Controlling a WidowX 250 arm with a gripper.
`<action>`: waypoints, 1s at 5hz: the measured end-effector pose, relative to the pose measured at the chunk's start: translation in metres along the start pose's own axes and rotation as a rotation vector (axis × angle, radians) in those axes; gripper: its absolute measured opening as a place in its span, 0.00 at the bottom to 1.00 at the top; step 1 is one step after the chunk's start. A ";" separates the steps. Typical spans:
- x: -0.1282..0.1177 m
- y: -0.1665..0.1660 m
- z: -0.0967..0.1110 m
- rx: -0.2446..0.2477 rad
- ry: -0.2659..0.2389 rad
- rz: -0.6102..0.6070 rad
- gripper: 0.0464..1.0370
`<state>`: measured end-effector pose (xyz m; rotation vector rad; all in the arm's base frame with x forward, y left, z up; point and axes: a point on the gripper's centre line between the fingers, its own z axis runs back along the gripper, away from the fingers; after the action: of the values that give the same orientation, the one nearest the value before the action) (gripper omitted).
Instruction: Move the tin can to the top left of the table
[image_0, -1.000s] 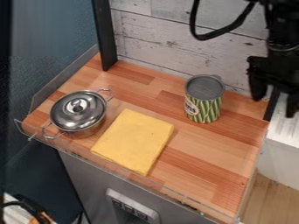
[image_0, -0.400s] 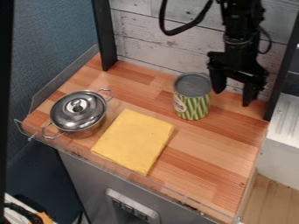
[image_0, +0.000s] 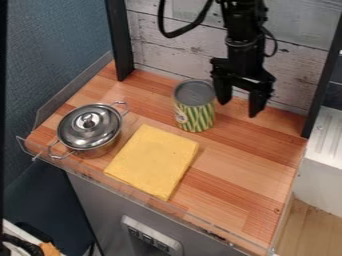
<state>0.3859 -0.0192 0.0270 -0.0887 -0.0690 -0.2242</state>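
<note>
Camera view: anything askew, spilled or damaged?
Nothing stands out: the tin can is upright, the pot is lidded, the yellow cloth lies flat. The pincer is open beside the can, not around it.

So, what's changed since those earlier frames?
The can moved left in the view, toward the table's back left corner, and the gripper moved left too, open and beside it. Nothing was taken hold of or let go. The pot and cloth stayed put.
</note>
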 end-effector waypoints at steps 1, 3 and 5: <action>-0.015 0.024 0.002 0.017 0.061 0.019 0.96; -0.048 0.081 0.010 0.018 0.132 0.143 0.96; -0.056 0.102 0.006 -0.008 0.120 0.174 0.96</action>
<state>0.3539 0.0929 0.0207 -0.0887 0.0587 -0.0556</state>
